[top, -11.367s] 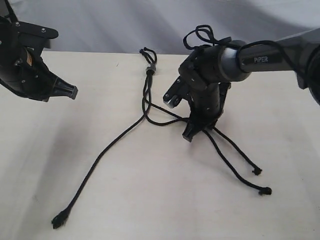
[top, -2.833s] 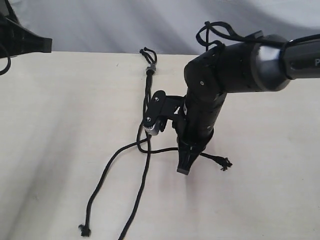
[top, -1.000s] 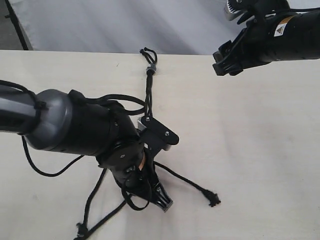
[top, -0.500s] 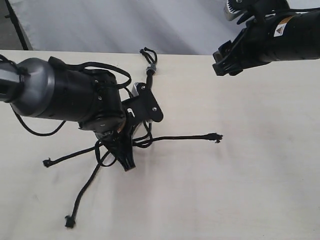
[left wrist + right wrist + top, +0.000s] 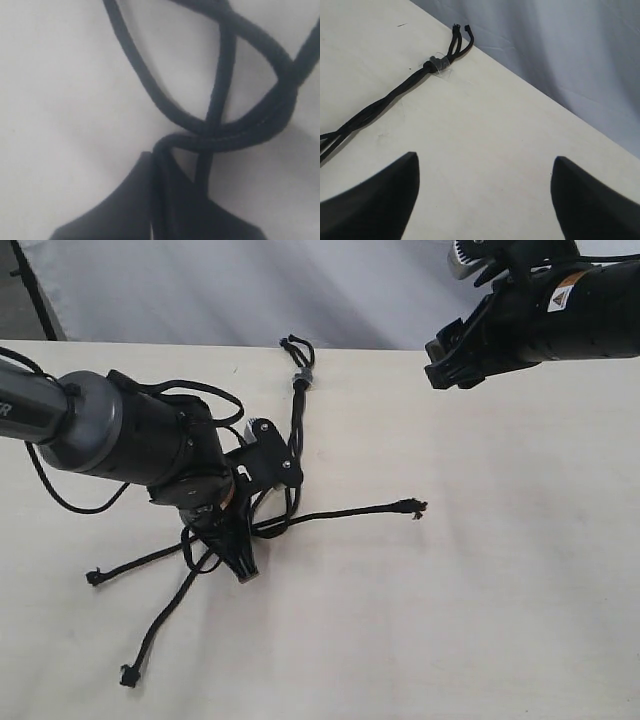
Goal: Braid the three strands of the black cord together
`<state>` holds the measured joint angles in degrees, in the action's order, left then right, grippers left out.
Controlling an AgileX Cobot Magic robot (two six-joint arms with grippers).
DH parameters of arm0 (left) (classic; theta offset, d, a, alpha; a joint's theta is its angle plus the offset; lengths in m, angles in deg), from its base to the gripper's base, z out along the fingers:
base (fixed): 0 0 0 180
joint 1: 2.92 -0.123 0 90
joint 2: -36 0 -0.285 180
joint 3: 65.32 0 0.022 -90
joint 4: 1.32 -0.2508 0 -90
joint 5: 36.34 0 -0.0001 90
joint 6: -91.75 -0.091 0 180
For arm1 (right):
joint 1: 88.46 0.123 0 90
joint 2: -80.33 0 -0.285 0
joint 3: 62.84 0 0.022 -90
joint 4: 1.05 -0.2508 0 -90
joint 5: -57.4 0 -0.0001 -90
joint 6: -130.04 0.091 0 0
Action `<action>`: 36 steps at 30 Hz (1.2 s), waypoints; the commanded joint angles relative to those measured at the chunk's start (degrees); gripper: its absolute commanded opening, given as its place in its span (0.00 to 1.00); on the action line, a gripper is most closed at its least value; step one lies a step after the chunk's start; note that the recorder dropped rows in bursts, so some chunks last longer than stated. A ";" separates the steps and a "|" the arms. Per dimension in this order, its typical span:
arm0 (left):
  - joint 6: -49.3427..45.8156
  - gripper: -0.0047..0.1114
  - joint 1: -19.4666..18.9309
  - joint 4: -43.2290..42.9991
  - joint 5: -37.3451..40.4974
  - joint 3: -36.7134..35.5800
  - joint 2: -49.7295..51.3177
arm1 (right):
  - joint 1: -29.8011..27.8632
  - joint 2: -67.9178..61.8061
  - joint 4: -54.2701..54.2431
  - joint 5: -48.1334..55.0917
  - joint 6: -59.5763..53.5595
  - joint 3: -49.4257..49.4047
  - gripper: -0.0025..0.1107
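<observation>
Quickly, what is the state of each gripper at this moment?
Left gripper: closed, holding one strand of the black cord.
Right gripper: open, holding nothing.

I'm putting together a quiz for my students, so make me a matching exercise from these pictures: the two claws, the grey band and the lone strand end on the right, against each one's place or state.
Things:
1. left claw
2. right claw
3. grey band
4. lone strand end

Places or states:
A. open, holding nothing
B. near the far edge of the table
C. rightmost tip, lying loose
D. shut on a strand

Pairs: 1-D, 2-A, 3-B, 4-C.
</observation>
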<state>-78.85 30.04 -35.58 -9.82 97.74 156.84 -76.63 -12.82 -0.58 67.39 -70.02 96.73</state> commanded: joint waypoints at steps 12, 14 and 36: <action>-11.51 0.05 12.45 17.04 10.70 5.95 -1.17 | -0.24 -0.20 -0.46 -0.67 -0.20 -0.21 0.63; -11.53 0.05 11.42 16.47 10.78 6.11 -2.07 | -0.24 -0.20 -0.46 -0.67 -0.20 -0.21 0.63; -11.53 0.42 6.44 18.04 11.10 6.11 0.76 | -0.24 -0.20 -0.46 1.07 -0.67 -0.21 0.63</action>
<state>-90.76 36.42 -18.77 0.87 104.25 157.61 -76.63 -12.82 -0.58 67.68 -70.23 96.73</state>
